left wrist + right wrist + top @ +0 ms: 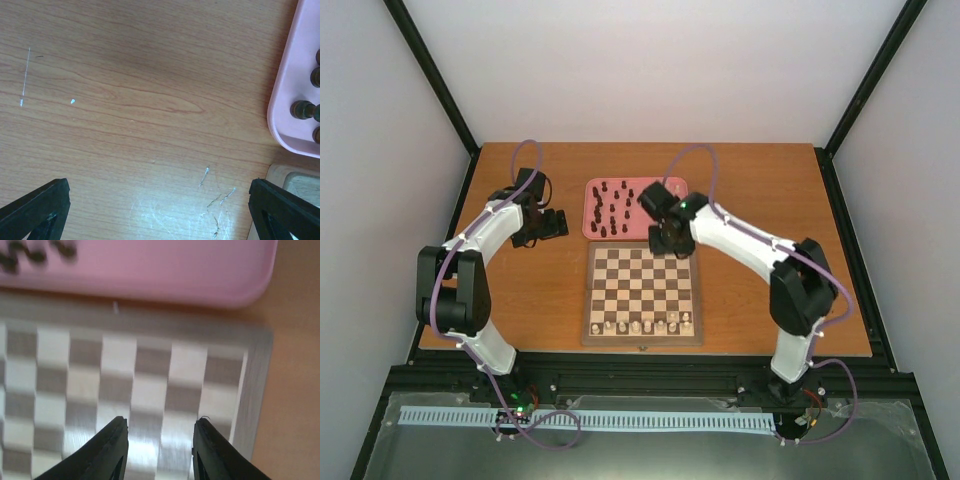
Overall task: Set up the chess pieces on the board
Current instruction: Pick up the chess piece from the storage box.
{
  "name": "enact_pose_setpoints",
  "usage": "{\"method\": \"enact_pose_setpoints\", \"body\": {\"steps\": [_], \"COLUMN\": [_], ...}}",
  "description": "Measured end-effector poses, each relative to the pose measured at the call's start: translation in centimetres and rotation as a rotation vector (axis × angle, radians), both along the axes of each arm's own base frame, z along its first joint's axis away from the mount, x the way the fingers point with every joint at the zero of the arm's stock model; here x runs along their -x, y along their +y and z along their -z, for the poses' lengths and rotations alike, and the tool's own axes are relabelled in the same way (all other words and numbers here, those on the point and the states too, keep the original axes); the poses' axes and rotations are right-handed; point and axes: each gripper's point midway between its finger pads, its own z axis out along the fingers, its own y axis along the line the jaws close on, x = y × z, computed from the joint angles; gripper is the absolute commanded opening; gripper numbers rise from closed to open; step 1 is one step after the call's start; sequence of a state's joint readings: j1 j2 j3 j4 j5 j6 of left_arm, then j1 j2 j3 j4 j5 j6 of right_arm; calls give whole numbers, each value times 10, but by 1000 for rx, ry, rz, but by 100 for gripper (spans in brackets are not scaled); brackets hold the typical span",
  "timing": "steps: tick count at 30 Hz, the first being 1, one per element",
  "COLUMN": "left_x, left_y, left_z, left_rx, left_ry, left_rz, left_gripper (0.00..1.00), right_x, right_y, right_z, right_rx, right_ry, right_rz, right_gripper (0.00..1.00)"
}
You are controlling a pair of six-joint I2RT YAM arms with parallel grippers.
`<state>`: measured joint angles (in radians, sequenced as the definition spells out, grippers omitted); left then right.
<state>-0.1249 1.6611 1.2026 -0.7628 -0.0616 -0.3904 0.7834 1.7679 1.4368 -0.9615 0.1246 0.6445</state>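
Observation:
The board (642,293) lies in the middle of the table, with several cream-white chess pieces (645,324) along its near rows. Several dark brown chess pieces (610,205) stand in the pink tray (592,228) behind it. My right gripper (670,243) hovers over the board's far right corner, open and empty; its wrist view shows blurred board squares (150,385) and the tray's edge (150,280). My left gripper (542,228) is open and empty over bare table left of the tray. Its wrist view shows dark pieces (303,110) in the tray (285,100).
The board's corner (295,180) shows at the lower right of the left wrist view. Black frame posts and white walls enclose the table. The wooden tabletop (530,300) extends to the left and right of the board.

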Motion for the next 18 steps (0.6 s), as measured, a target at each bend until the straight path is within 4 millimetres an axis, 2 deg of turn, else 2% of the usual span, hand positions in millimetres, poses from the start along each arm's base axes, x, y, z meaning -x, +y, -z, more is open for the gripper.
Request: {"method": "enact_pose_setpoints", "body": {"steps": [2,5,7,12,18], "left_x": [0,0,0,0,-3], "left_y": [0,-1,-1,-1,-1], "left_z": [0,0,0,1,6], "left_rx": [2,4,4,3,0], "left_ry": [0,0,0,3,16], "left_rz": [1,1,1,1,1], "left_gripper": [100,100,100,100,100], "right_x": [-40,-91,-114,-159,-199], "right_y": [3,4,4,3,9], "right_z": [-7,-8,-1,20,37], "right_rx": [-13,-15,-11,8,16], "right_ry": [-46,-100,-113,-125,-175], "right_rz": [20,35,35,22,-17], "right_gripper": [37,36,34,33,33]}}
